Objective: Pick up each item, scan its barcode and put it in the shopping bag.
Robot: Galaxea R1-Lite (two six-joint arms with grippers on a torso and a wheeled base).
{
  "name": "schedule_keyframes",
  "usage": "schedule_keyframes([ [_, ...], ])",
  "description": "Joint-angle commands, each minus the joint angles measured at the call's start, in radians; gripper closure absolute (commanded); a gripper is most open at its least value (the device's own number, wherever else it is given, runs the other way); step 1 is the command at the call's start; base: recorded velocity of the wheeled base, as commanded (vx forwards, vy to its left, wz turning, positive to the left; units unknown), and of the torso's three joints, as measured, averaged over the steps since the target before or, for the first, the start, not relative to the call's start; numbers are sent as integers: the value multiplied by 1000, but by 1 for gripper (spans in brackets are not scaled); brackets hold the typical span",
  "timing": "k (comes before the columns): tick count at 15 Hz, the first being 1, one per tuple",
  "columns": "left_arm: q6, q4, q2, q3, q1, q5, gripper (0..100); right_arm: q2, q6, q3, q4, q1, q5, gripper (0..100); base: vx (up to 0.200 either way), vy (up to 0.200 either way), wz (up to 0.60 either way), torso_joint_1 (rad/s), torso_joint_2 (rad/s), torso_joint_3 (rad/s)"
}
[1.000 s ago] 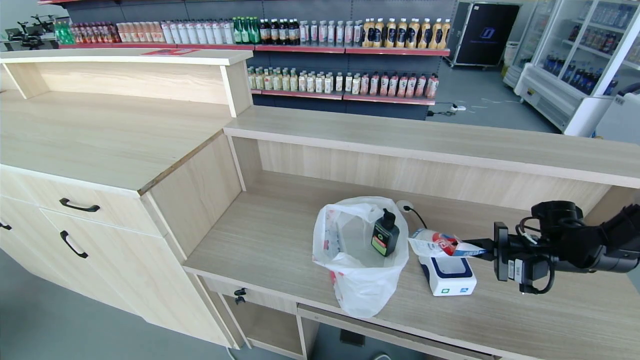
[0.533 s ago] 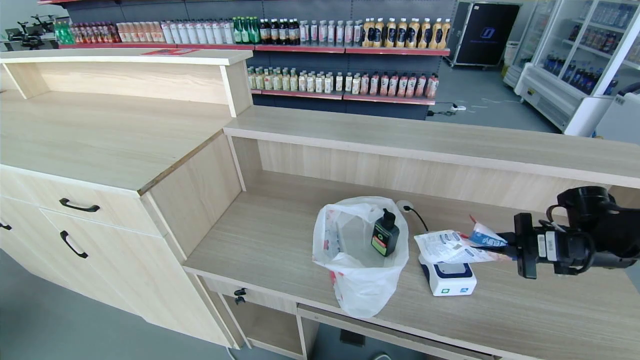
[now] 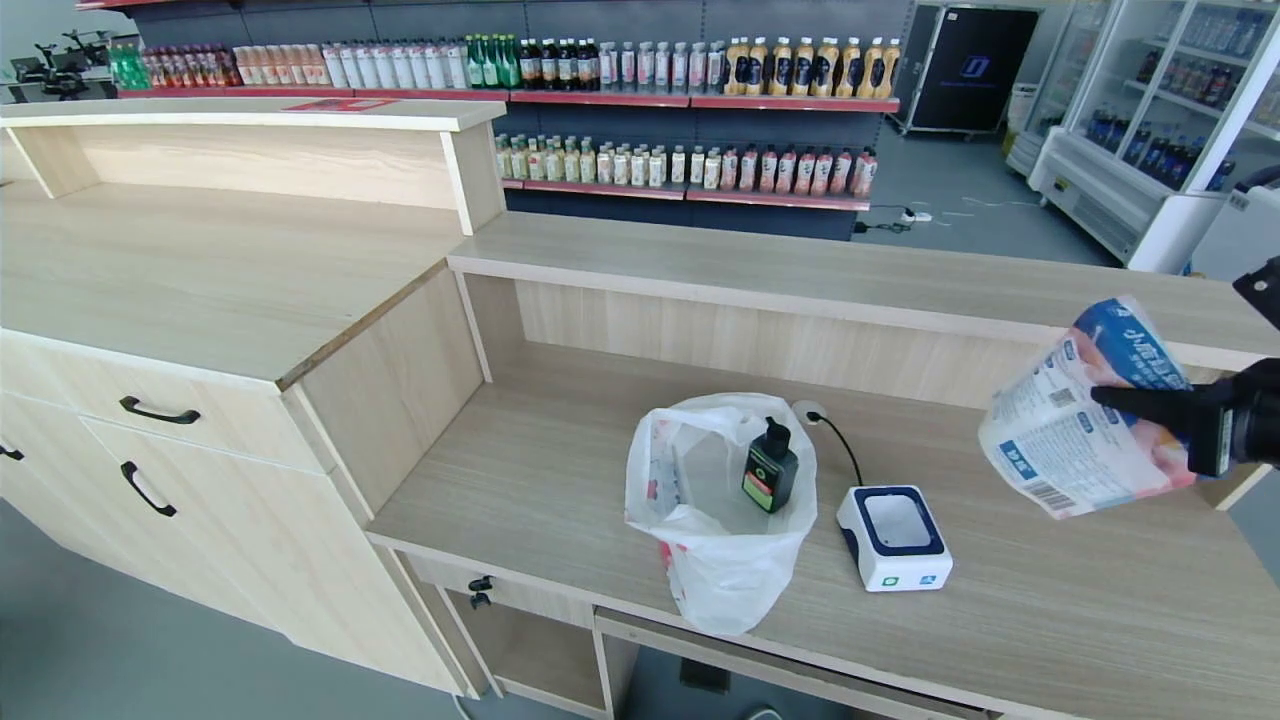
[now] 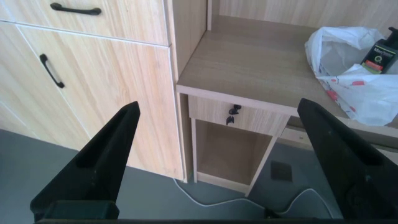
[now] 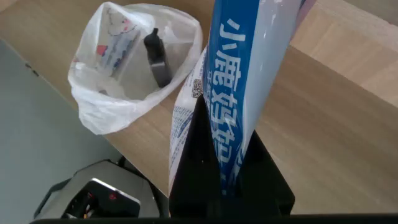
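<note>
My right gripper [image 3: 1120, 400] is shut on a white, blue and pink packet of dental floss picks, held in the air at the right end of the counter, up and to the right of the scanner [image 3: 893, 535]. The packet's printed back with a barcode faces the head view. In the right wrist view the packet [image 5: 249, 68] stands on edge between the fingers [image 5: 205, 155]. The white shopping bag [image 3: 720, 510] stands open left of the scanner, with a black pump bottle [image 3: 770, 472] inside. My left gripper [image 4: 217, 186] hangs open above counter height, off the bag's [image 4: 357, 68] side.
The scanner's cable [image 3: 835, 435] runs back to a hole in the lower counter [image 3: 560, 470]. A raised ledge [image 3: 850, 270] borders the back, and a taller counter with drawers [image 3: 200, 300] stands to the left. Drink shelves line the far wall.
The right gripper has carried the packet from just above the scanner up and to the right, turning its printed face toward the head view. The scanner's top is uncovered.
</note>
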Motion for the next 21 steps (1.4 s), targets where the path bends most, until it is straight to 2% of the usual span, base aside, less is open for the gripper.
schedule_keyframes([
  [1,0,0,0,0,0,0,0,-120,68,90,-20,24,-226,100,0,0,0,0,0,0],
  [3,0,0,0,0,0,0,0,-144,65,125,-20,62,-406,100,0,0,0,0,0,0],
  [5,0,0,0,0,0,0,0,-141,38,122,-35,102,-493,100,0,0,0,0,0,0],
  [7,0,0,0,0,0,0,0,-128,21,132,-103,141,-493,100,0,0,300,4,1,1],
  [10,0,0,0,0,0,0,0,-97,2,133,-189,263,-493,100,0,0,600,-1,1,2],
  [11,0,0,0,0,0,0,0,-69,1,135,-225,341,-458,100,0,0,0,0,0,0],
  [12,0,0,0,0,0,0,0,-60,1,135,-227,357,-435,100,0,0,0,0,0,0],
  [13,0,0,0,0,0,0,0,-23,-7,155,-236,409,-359,100,0,0,0,0,0,0],
  [14,0,0,0,0,0,0,0,-8,-7,162,-241,435,-356,100,0,0,0,0,0,0],
  [18,0,0,0,0,0,0,0,144,27,250,-333,461,-355,100,0,0,0,0,0,0],
  [21,0,0,0,0,0,0,0,244,94,247,-363,458,-353,100,0,0,0,0,0,0],
])
